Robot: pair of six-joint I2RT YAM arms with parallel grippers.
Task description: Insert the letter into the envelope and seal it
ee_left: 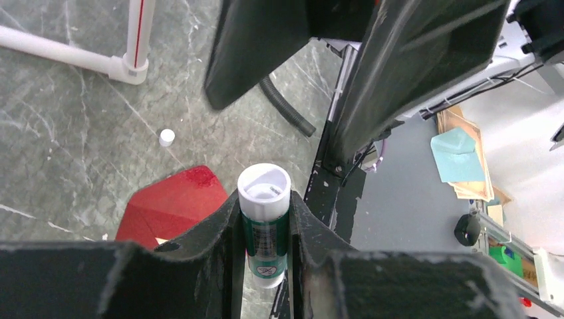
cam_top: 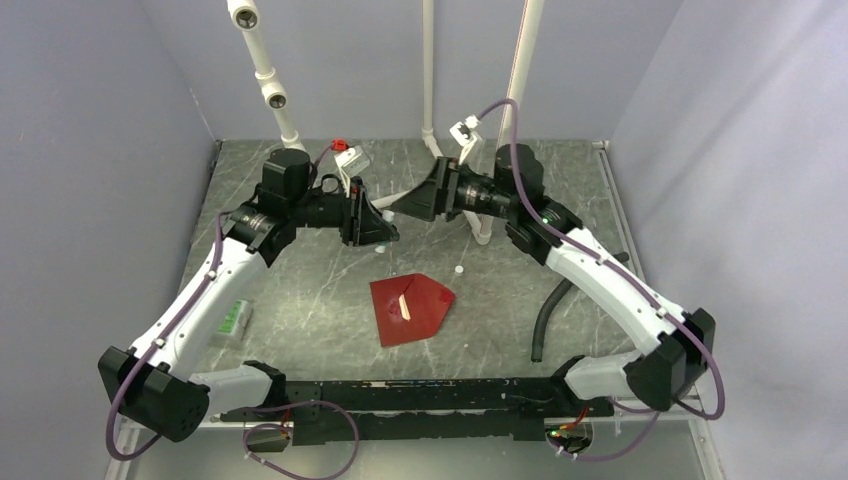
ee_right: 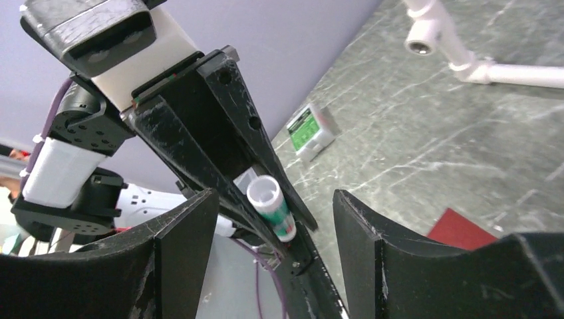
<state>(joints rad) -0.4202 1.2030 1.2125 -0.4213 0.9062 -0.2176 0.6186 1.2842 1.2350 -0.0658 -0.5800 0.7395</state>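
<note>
Envelope (cam_top: 411, 309) lies flat on the grey surface (cam_top: 300, 290), mid-table, in front of both arms and touching neither. Its long axis runs roughly left-right and is slightly skewed. The pointed flap end aims toward the right arm's side, the straight end toward the left. Letter (cam_top: 405, 306): only a thin pale strip shows across the envelope's middle, the rest is hidden inside.

Left gripper (ee_left: 264, 207) is raised above the far side of the envelope and clamped narrow on a green-labelled glue stick (ee_left: 264, 229). The stick has no cap, and its open white end points toward the right gripper (ee_right: 271, 197). That gripper faces it close up with fingers (ee_right: 179, 266) spread wide and nothing between them.

A small white cap (cam_top: 458, 270) sits on the surface just beyond the envelope's point. A green-and-white packet (cam_top: 233, 320) lies by the left arm. A black hose (cam_top: 548, 318) lies by the right arm.
</note>
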